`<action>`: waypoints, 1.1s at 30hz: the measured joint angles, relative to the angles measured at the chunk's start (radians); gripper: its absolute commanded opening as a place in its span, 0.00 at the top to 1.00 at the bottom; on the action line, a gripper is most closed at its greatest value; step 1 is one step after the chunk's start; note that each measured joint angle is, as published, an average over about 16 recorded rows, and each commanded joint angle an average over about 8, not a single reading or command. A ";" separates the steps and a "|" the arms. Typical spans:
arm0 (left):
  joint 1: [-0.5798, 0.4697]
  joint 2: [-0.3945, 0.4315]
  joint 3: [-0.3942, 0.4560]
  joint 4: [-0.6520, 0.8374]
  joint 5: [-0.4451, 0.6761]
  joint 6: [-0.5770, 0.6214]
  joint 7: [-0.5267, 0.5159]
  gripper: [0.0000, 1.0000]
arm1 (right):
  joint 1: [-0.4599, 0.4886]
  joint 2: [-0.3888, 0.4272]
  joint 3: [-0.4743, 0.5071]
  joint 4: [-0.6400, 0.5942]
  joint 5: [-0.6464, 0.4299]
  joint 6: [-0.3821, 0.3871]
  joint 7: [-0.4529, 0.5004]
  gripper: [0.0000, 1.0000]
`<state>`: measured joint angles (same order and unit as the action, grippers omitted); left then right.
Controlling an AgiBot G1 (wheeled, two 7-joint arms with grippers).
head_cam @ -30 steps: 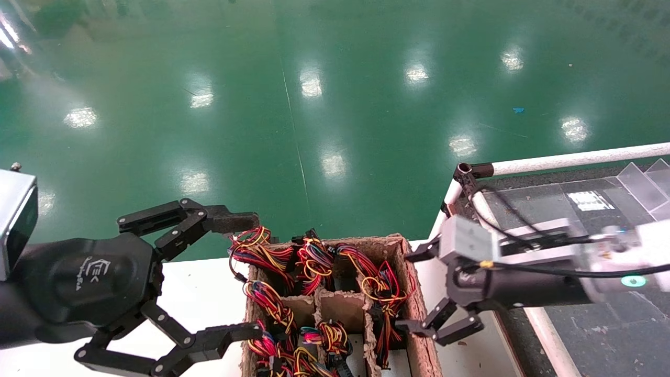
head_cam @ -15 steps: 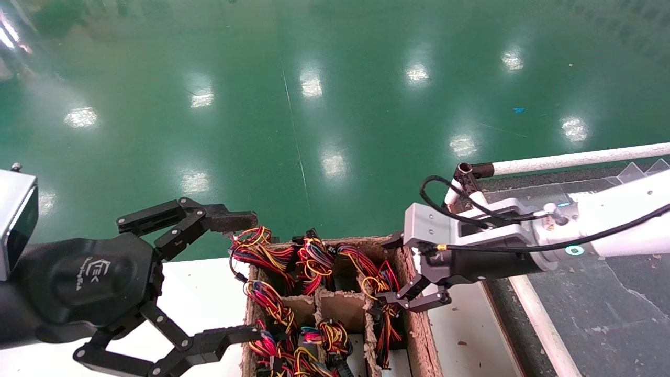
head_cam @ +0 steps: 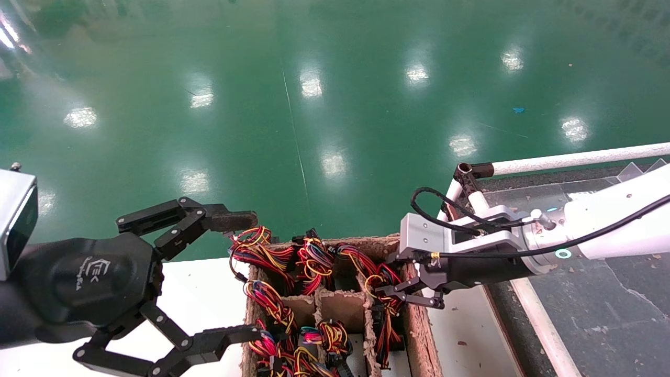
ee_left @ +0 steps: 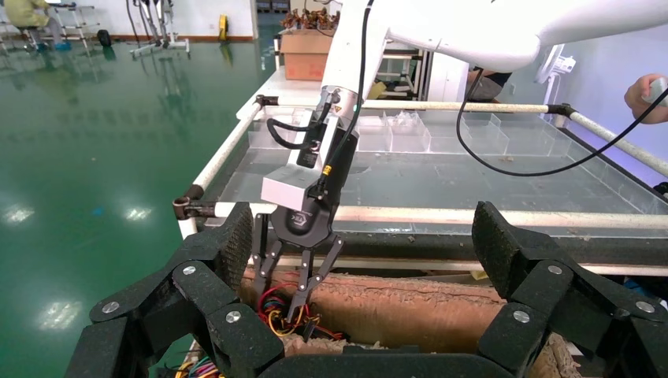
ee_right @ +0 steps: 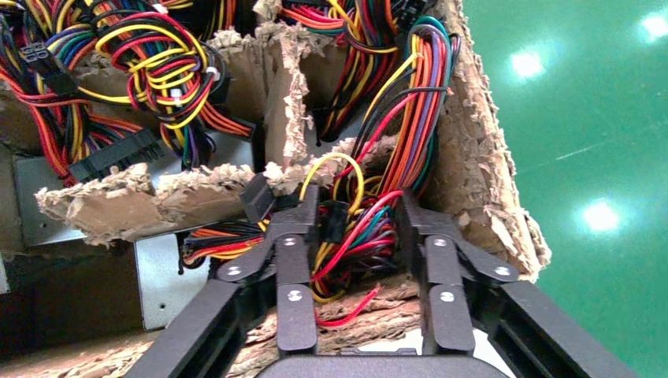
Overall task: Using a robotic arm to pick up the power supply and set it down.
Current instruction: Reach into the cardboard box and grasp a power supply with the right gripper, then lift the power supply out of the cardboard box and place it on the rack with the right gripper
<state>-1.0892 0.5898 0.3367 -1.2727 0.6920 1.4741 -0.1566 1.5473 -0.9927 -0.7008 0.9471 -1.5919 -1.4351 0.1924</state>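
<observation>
A brown divided carton (head_cam: 414, 324) holds several power supplies with red, yellow, orange and black wire bundles. My right gripper (head_cam: 390, 293) reaches into its far right compartment and is closing on that power supply's wire bundle (ee_right: 354, 236), with the fingers (ee_right: 295, 260) on either side of it. A grey metal face of a power supply (ee_right: 161, 272) shows beside the torn divider. In the left wrist view the right gripper (ee_left: 280, 303) dips behind the carton wall (ee_left: 441, 303). My left gripper (head_cam: 246, 276) hovers open at the carton's left side, holding nothing.
The carton stands on a white table (head_cam: 199, 293). To the right is a dark bench with a white pipe rail (head_cam: 576, 157) and clear bins (ee_left: 410, 134). Other wire bundles (head_cam: 314, 264) fill the neighbouring compartments. Green floor lies beyond.
My right arm swung left from beside the carton into its right compartment, and its fingers partly closed from wide open around the wires. The left arm has not moved.
</observation>
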 measured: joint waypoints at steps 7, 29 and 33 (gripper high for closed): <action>0.000 0.000 0.000 0.000 0.000 0.000 0.000 0.00 | -0.003 0.006 0.002 0.003 0.008 -0.009 0.000 1.00; 0.000 0.000 0.001 0.000 0.000 0.000 0.000 0.00 | -0.092 0.125 0.071 0.243 0.096 0.033 0.026 1.00; 0.000 0.000 0.001 0.000 0.000 0.000 0.000 0.00 | -0.119 0.159 0.094 0.318 0.121 0.054 0.034 1.00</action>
<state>-1.0894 0.5895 0.3374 -1.2727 0.6915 1.4738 -0.1563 1.4284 -0.8335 -0.6069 1.2648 -1.4706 -1.3810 0.2262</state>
